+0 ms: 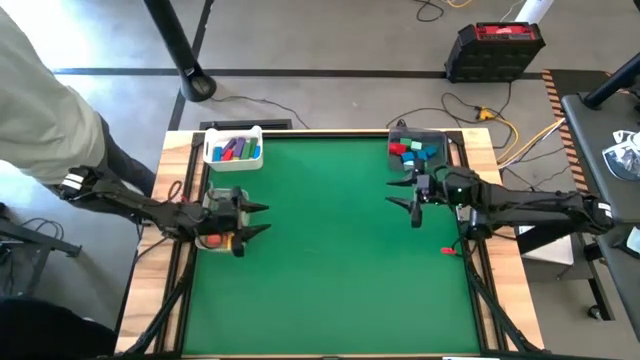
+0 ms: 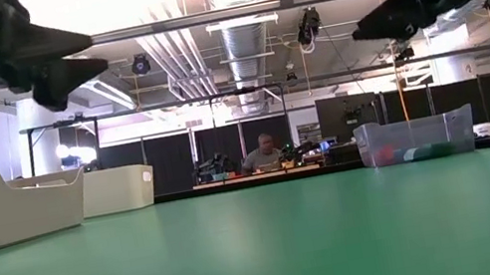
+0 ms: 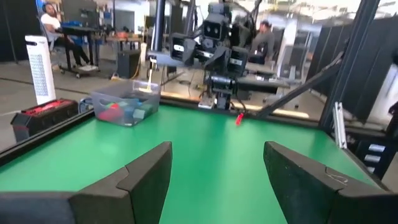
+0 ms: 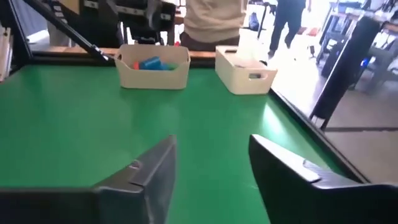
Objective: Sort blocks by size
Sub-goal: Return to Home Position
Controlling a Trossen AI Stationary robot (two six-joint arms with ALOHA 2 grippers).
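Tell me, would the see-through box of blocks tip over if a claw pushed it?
Probably not. The see-through box looks low and wide, so it would likely slide on the flat green table rather than tip. The blocks lie only along its bottom, so it is probably fairly light.

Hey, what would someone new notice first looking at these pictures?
The left gripper and right gripper face each other across the green table, hovering with fingers open and empty. Bright blocks lie in a white bin at the far left corner and a clear bin at the far right.
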